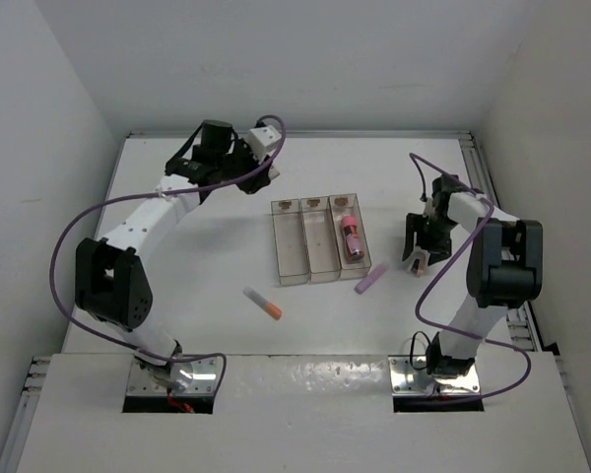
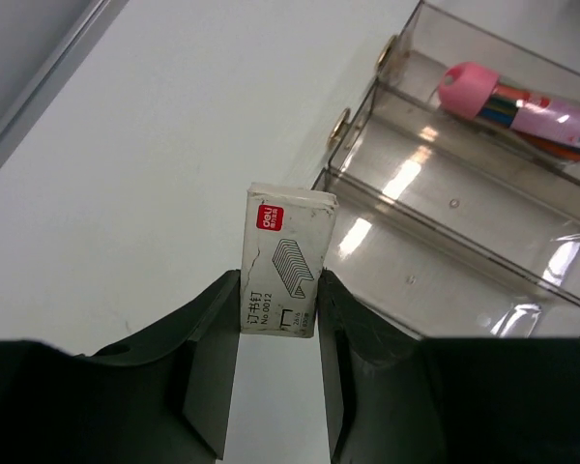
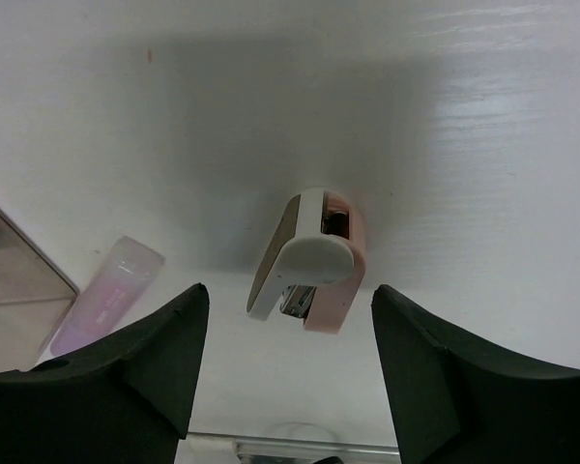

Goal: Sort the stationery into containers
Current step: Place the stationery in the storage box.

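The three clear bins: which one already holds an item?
The rightmost bin in the top view: the pink-capped cylinder lies inside; the middle bin and left bin are empty.

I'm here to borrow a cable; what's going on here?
Two robot arms are sorting stationery. The left arm's jaws clamp a small white staple box near three joined clear plastic bins; a pink-capped cylinder lies in an end bin. The right arm's jaws stand open over a small pink-and-white stapler. A lilac stick and an orange-tipped white stick lie on the table.
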